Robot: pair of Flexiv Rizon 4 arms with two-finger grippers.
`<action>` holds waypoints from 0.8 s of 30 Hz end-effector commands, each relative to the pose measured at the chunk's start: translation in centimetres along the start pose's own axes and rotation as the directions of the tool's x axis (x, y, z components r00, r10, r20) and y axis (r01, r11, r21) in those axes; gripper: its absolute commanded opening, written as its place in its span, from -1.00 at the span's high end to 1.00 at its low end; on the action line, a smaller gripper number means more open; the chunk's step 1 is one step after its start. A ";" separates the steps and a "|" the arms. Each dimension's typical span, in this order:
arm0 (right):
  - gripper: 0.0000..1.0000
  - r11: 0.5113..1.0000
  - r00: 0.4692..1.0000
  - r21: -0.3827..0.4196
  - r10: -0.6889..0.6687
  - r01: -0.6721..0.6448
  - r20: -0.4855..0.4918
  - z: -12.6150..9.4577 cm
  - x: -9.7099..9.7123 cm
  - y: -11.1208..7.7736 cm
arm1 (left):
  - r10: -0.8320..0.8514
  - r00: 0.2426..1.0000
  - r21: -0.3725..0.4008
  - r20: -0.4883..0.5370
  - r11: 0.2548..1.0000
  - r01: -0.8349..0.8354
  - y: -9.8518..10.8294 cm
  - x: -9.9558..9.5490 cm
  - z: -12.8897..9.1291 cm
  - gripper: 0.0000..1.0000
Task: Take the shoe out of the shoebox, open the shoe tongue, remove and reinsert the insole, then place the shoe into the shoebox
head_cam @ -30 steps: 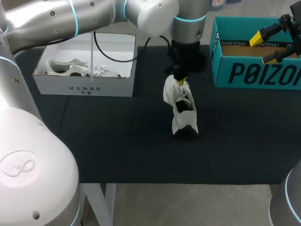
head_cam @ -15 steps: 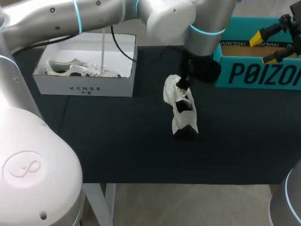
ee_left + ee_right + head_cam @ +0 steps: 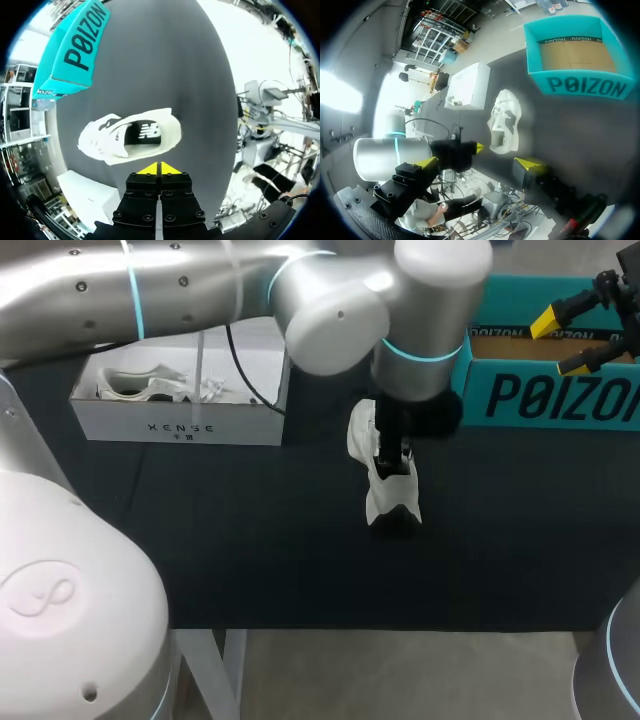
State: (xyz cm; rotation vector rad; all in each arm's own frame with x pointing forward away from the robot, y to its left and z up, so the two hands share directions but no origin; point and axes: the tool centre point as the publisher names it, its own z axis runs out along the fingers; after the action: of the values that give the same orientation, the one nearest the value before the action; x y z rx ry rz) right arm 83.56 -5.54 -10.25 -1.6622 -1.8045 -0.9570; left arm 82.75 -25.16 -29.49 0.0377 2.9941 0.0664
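A white shoe [image 3: 388, 490] stands on the black table mat, its opening facing up and showing a dark insole [image 3: 144, 134]. My left gripper [image 3: 390, 455] hangs just above the shoe's middle. In the left wrist view its yellow tips [image 3: 160, 169] are pressed together with nothing between them, a little short of the shoe [image 3: 130, 137]. The teal shoebox [image 3: 540, 395] stands open at the far right. My right gripper [image 3: 567, 338] is held open above it; the right wrist view looks past its spread tips [image 3: 476, 163] to the shoe [image 3: 504, 120] and the teal shoebox [image 3: 577, 82].
A white box [image 3: 180, 425] with another pale shoe [image 3: 150, 385] inside stands at the far left. My left arm [image 3: 330, 310] spans the back of the table above it. Bare black mat lies in front of the shoe.
My left wrist has swung from the shoe's far end, where its tips hung above the shoe, to above the shoe's middle. The shoe has stayed in place. The right arm has not moved.
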 end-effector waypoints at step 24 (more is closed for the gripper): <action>-1.00 1.000 1.000 0.003 0.000 0.000 0.002 0.0 -0.1 0.2 | 0.072 0.996 0.132 -0.045 0.989 -0.066 -3.6 2.6 5.8 -1.00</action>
State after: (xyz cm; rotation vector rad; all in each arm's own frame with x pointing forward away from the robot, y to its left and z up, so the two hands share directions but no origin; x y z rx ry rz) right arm 83.56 -5.53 -10.25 -1.6622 -1.8044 -0.9570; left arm 81.55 -28.74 -34.67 0.1570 3.0528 -0.1034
